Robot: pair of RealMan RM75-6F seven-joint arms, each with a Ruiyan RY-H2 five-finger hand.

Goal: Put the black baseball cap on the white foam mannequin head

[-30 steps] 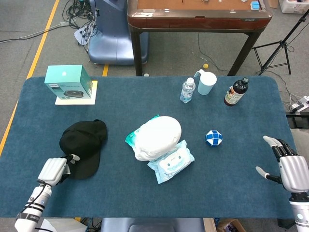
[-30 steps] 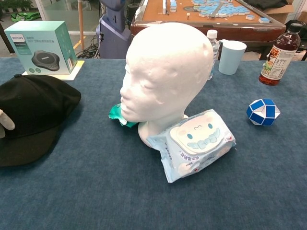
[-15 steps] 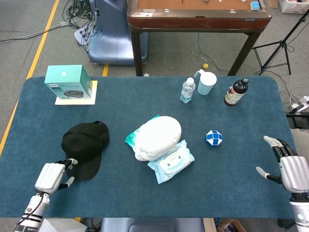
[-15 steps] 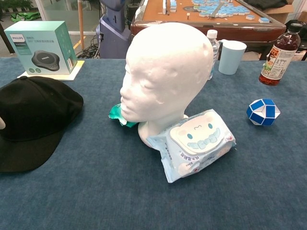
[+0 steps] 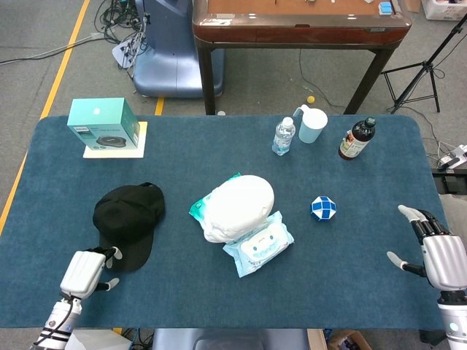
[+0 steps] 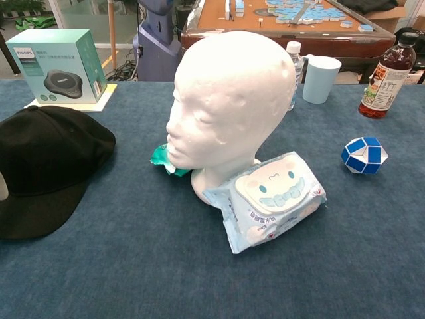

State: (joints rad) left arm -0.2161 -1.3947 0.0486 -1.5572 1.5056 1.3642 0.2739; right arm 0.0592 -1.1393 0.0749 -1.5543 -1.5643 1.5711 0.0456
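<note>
Hovering at the near corners of the blue surface (image 5: 219,306): left robot hand (image 5: 82,273) with fingers curled on nothing beside the cap's brim, right robot hand (image 5: 436,254) with fingers spread, empty. Lying flat farther back, black baseball cap (image 5: 128,222); standing upright mid-surface, white foam mannequin head (image 6: 229,106), bare, touching a wet wipes pack (image 6: 269,196).
</note>
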